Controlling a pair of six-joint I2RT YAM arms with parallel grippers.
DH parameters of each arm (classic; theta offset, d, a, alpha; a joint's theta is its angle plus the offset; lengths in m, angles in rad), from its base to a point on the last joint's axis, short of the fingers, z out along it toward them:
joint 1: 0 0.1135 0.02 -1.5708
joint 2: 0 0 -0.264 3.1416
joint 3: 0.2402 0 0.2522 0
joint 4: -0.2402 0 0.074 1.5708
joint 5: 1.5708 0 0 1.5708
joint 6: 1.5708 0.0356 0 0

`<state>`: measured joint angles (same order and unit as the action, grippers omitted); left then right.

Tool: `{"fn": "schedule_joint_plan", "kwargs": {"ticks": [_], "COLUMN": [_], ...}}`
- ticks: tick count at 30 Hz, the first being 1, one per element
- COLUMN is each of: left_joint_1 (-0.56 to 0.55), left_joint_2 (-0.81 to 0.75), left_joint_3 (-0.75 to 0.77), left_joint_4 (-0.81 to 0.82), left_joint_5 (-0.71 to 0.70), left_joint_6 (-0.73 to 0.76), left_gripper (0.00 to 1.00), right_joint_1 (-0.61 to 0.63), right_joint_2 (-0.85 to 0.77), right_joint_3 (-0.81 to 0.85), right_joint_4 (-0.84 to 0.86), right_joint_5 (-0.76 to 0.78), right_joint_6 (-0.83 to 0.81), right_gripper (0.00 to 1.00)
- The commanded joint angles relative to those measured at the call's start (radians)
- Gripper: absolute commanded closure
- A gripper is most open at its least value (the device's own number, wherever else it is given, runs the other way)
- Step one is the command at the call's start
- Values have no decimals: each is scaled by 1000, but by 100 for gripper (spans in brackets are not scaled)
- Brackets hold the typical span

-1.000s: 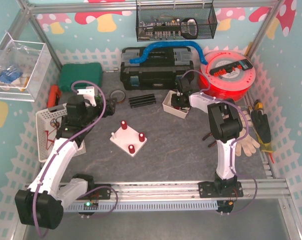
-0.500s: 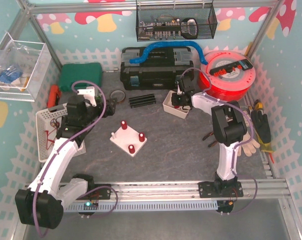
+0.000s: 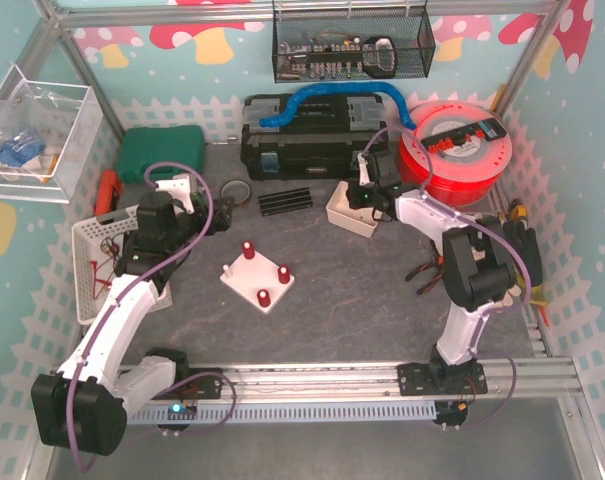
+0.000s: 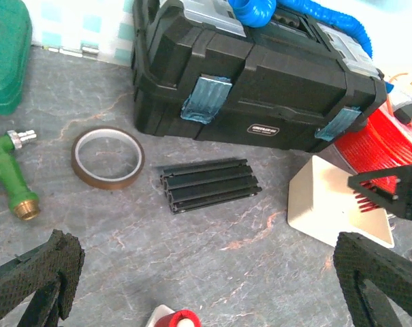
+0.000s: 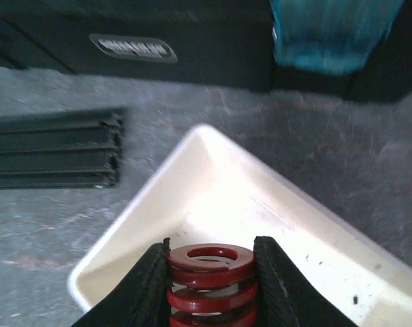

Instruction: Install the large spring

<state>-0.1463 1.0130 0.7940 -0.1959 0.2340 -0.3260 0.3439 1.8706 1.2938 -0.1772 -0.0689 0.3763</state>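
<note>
Your right gripper (image 5: pixel 210 276) is clamping the red spring (image 5: pixel 211 262) upright just above the white tray (image 5: pixel 308 225), while your left gripper (image 4: pixel 206 279) is hanging wide open over the grey marbled tabletop (image 3: pixel 352 290), with the black toolbox (image 3: pixel 312 140) and the teal mushroom-print walls (image 3: pixel 577 150) standing beyond.

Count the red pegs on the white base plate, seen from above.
3 red pegs on the white base plate: far corner, right corner, near corner. None appears hidden.

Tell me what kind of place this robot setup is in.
Probably a walled robot workbench for assembly practice: a black plastic toolbox, a red cable reel and a white base with red pegs.
</note>
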Motion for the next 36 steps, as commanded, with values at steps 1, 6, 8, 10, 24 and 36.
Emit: {"fn": "schedule_joint_plan", "kwargs": {"ticks": [1,6,8,10,24,36], "left_joint_1": [-4,-14,-30,-51,-195,-302], "left_joint_2": [-7,-4,-4,-8,-8,94], "left_joint_3": [15,55,64,63,53,50], "left_joint_4": [35,45,47,50,55,76], "left_joint_5": [9,101,137,158,351,505], "left_joint_6": [-21,-21,-18,-11,-81,-90], "left_gripper": [1,2,2,4,37,38], "right_joint_1": [28,116,145,178,408,496], "right_joint_2": [-136,-257,-300,-339,-597,-640], "right_joint_3": [-28,-98,-142,-196,-606,-694], "right_joint_4": [113,204,253,311,770,878], "right_joint_5": [-36,-11,-21,-18,-115,-73], "right_joint_6": [-105,-214,-247,-285,-502,-587], "right_gripper": [89,89,89,90,90,90]}}
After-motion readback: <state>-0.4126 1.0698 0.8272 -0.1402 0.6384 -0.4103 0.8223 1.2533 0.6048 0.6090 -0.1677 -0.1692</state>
